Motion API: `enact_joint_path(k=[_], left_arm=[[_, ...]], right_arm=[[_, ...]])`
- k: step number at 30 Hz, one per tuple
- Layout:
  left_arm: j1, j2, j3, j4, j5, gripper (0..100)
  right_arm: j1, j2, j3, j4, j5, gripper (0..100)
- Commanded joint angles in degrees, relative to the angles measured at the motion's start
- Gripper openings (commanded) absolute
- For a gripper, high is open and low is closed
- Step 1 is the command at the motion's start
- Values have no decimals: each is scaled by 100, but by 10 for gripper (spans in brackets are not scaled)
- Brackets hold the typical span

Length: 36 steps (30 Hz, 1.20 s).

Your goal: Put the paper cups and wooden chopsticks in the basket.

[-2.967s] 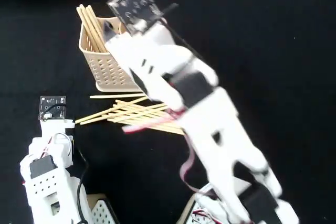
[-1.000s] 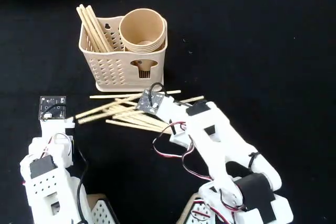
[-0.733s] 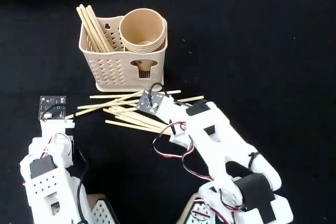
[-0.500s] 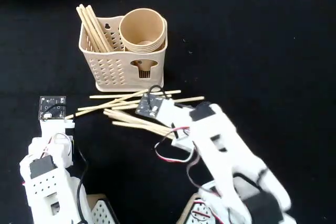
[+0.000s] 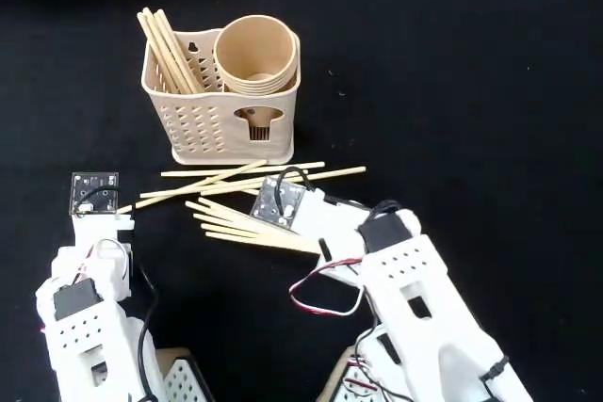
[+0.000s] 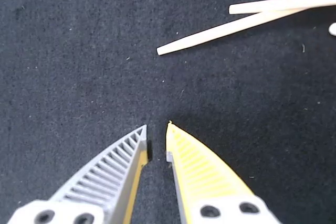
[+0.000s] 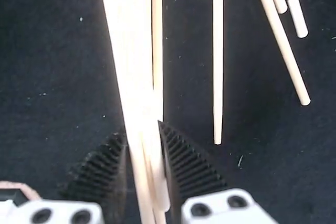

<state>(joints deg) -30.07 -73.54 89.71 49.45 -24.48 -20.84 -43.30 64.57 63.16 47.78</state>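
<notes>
One basket [image 5: 203, 127] is being occupied by one stack of paper cups [image 5: 254, 49] and several upright chopsticks [image 5: 168, 49]. On the table [image 5: 490, 91], a bundle [image 7: 134, 77] of perhaps four chopsticks is being clamped between the right jaws, with four loose chopsticks [image 7: 218, 66] lying just beside. The left jaws are being held almost together, empty.

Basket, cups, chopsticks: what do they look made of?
The basket looks like moulded plastic: beige, regular slotted holes in its walls. The cups look like paper: tan, matte, thin rolled rims, nested. The chopsticks are pale, matte, tapered: wood or bamboo, can't tell which.
</notes>
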Motion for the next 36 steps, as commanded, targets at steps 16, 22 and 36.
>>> enact_joint_path(k=[16, 22, 36], left_arm=[[22, 18, -13, -123, -9, 83], [22, 18, -13, -123, -9, 83], [22, 18, -13, -123, -9, 83]], right_arm=[[-1530, -75, 92, -475, -923, 149], [-1705, -75, 268, -422, -1011, 208], [-1714, 1552, 189, -1002, -1213, 221]])
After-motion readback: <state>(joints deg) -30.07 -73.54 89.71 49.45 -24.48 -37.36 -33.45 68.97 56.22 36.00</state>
